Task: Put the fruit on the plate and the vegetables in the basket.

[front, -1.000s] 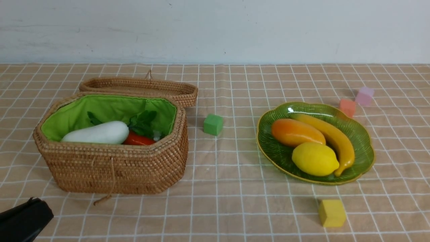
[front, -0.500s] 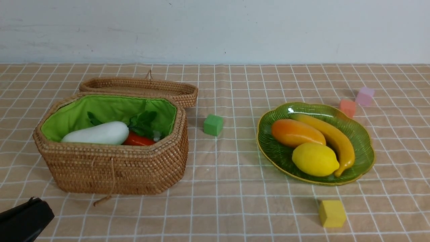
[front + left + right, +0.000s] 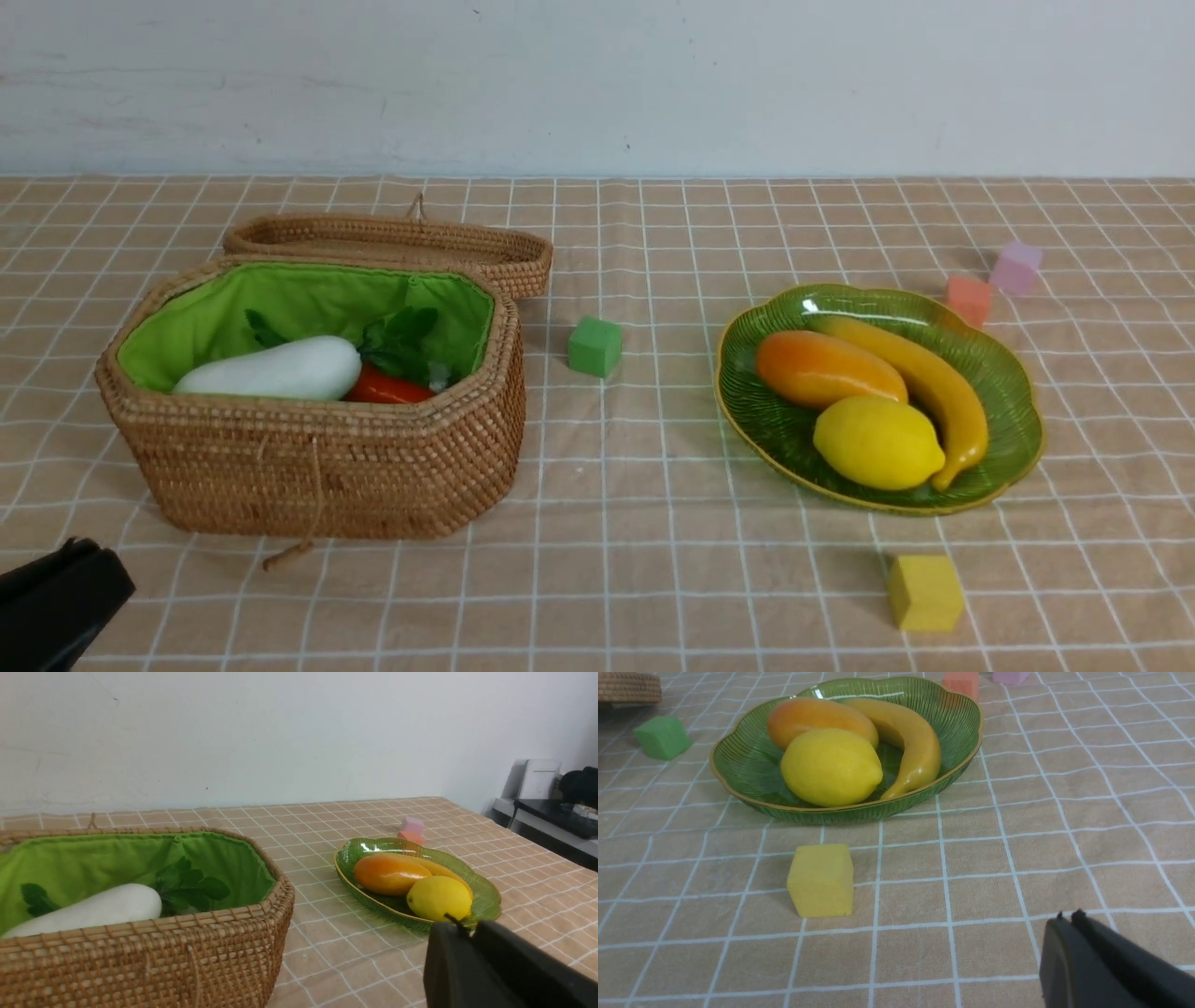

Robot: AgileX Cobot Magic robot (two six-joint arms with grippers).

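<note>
The basket [image 3: 317,448] sits on the left side of the desk [image 3: 653,523], which has a tan cloth with white squares on it. Its lid [image 3: 392,245] lies open behind it, on the far side. Inside, on the green cloth lining, lie a white radish [image 3: 275,369] and a red pepper [image 3: 383,389] with green leaves; the other vegetables are hidden from here. The plate [image 3: 1013,411] sits on the right side of the desk, well apart from the basket. On it lie a mango [image 3: 822,369], a banana [image 3: 934,383] and a lemon [image 3: 878,443], all touching each other, with the lemon nearest. A green cube [image 3: 594,346] stands between the basket and the plate. A yellow cube [image 3: 924,592] stands near the plate on the near side. An orange cube [image 3: 967,299] and a pink cube [image 3: 1015,267] stand just past the far right edge of the plate. The left tool [image 3: 460,926] is raised at the near left corner, apart from the basket, closed and holding nothing. The right tool [image 3: 1066,917] hangs over the cloth near the yellow cube, closed and holding nothing.
</note>
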